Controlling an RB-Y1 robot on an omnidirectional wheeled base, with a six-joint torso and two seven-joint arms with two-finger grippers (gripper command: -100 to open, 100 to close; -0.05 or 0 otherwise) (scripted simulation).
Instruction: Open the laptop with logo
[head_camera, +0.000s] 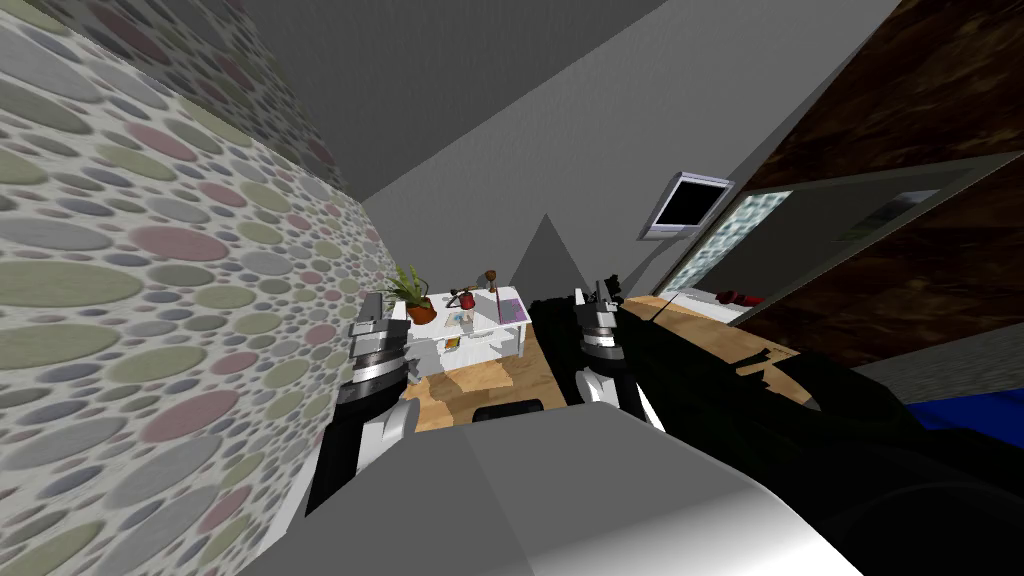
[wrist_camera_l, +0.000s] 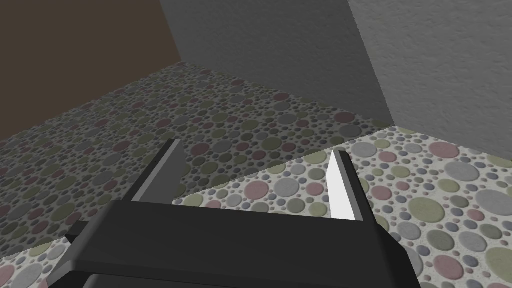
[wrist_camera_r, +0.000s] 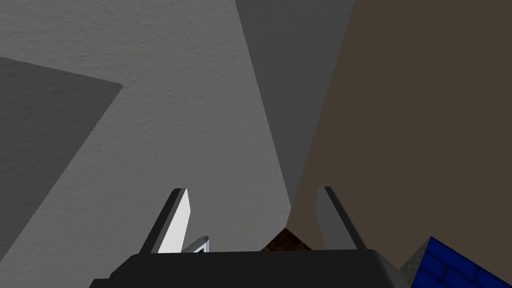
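Here, the laptop (head_camera: 512, 309) lies at the right end of a white table (head_camera: 490, 337) on the far side of the room, well apart from both grippers. At this range it reads as a thin panel with a purple face, and I cannot tell whether its lid is up or down.

A plant (head_camera: 412, 292) in an orange pot stands at the table's left end, and a red object (head_camera: 465, 299) sits between the plant and the laptop. Wood floor (head_camera: 500, 385) lies on the near side of the table.

The left gripper (head_camera: 372, 322) is raised on the near left, close beside a wall (head_camera: 150, 300) covered in coloured spots. Its fingers (wrist_camera_l: 344, 190) stand wide apart with nothing between them. The right gripper (head_camera: 600, 293) is raised on the near right, level with the left one. Its fingers (wrist_camera_r: 177, 220) are also spread wide and hold nothing.

A dark screen (head_camera: 690, 205) in a pale frame hangs on the grey wall to the far right of the table.
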